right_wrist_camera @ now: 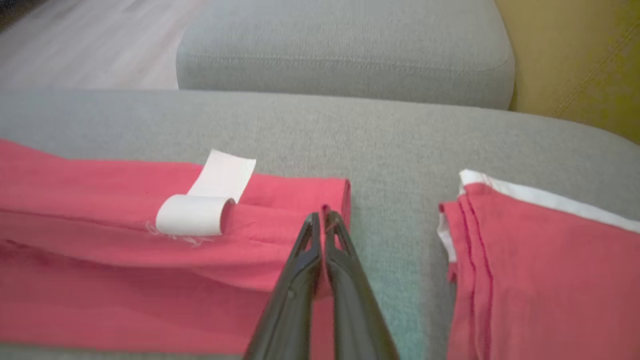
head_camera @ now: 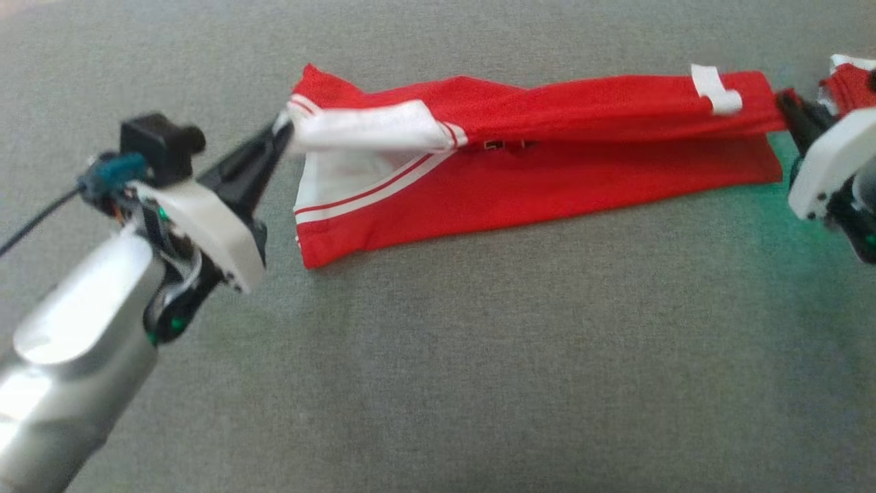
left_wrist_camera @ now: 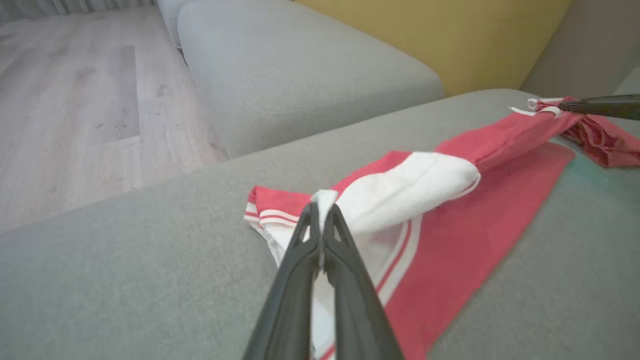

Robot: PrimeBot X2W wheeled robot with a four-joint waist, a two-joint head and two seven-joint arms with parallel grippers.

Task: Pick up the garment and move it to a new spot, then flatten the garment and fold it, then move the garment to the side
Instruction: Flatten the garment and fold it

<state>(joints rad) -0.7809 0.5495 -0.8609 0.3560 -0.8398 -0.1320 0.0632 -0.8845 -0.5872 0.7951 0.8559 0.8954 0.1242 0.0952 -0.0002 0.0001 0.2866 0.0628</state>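
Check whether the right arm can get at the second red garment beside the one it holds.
Likely not yet: the right pincer is shut on the end of the red-and-white garment. The second red garment lies near, with bare grey cushion between, so once it lets go the way looks free.

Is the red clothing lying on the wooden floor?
No, the garment lies on the grey cushion; the wooden floor is off to one side.

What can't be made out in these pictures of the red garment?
Head view: dark print on the garment, mostly tucked under its lifted fold.
Head view: second red cloth, cut off by the right edge and partly behind the right gripper.
Right wrist view: white label, too blurred to show any writing.
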